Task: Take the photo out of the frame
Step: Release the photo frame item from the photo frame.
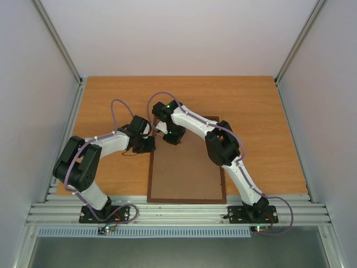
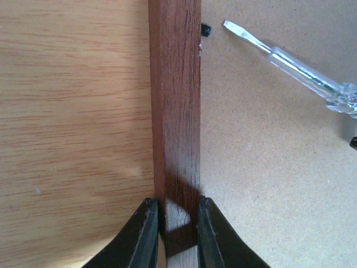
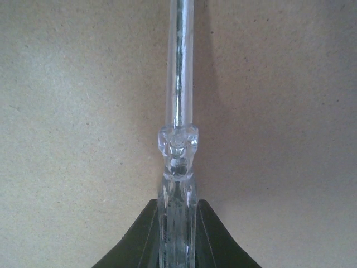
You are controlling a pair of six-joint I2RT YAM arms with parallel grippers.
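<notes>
Progress: early. The frame (image 1: 187, 199) lies face down on the table (image 1: 262, 111), near the front edge, between the two arms; the hardboard back (image 1: 184, 173) is in place and fills the frame, so nothing is undone yet. The photo is not seen in any view and is judged to sit beneath the back, inside the frame. Left to do, by judgement: retaining tabs levered aside; back lifted out; print drawn free.

Left side: the left gripper (image 2: 177, 209) is closed down narrow across the frame's left rail, one finger on the outer face by the table, the other on the inner side over the back; the rail is pinched and steadied; nothing else is held in this grip.

Middle: a small black tab (image 2: 206, 29) is seen at the rail's inner edge, further along the rail from the left gripper; it is probably a retaining clip, though it is too small in the wrist view to be sure. The flat tip of a screwdriver (image 2: 290, 67) is held just beside it, not touching it; the blade is angled over the back.

Right side: the right gripper (image 3: 178, 209) is clamped tight on the screwdriver's clear handle; the shaft runs straight out from between the fingers above bare hardboard; the arm is stretched across the frame towards its far left part.

Relation: the frame is gripped by the left gripper only; the photo, under the back, is reached by neither.
</notes>
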